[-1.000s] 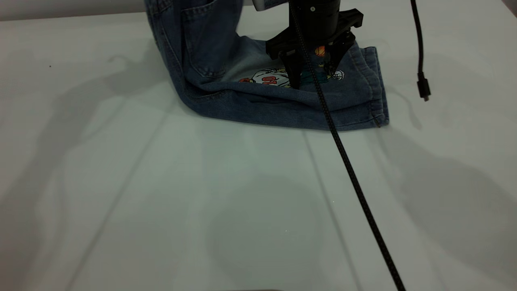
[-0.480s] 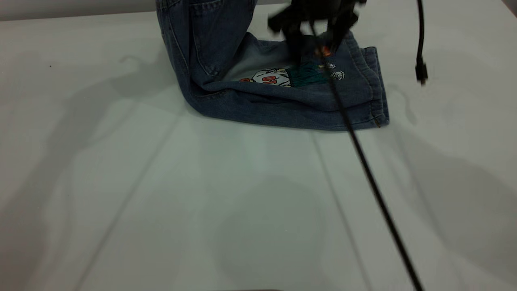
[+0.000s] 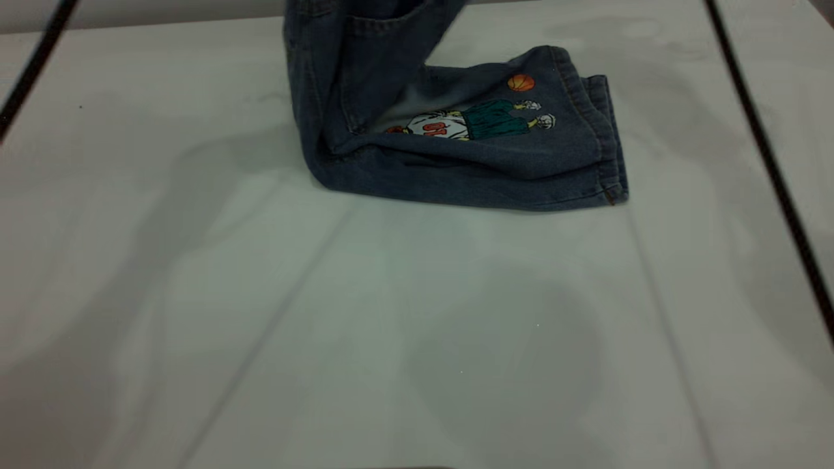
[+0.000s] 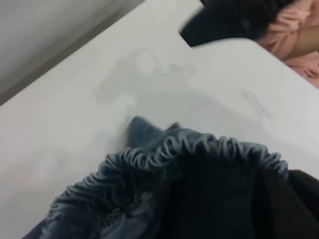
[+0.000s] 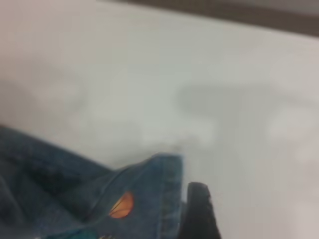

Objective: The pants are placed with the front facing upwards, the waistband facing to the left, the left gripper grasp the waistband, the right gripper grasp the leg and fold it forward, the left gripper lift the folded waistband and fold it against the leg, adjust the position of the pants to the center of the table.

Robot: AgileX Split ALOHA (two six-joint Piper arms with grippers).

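From the outside camera, the pants [image 3: 456, 140] lie on the far half of the table [image 3: 417, 326], folded lengthwise with the back side up, so the cartoon print and its orange basketball [image 3: 520, 82] face upward near the leg hems at that view's right. At the left end the denim rises steeply off the table and runs out of the top of the view; neither claw shows here, only a black cable [image 3: 769, 163] slanting across the right side and another cable [image 3: 32, 68] at the far left. In the left wrist camera, the ruched waistband [image 4: 199, 147] arcs across the near field, lifted above the table with its shadow on the white surface below; the left gripper itself is not clearly seen, so whether its fingers clamp the band cannot be told. In the right wrist camera, one dark fingertip of the right gripper [image 5: 199, 211] shows just beside the leg hem and the basketball print; its other finger is out of view, so its opening cannot be told.
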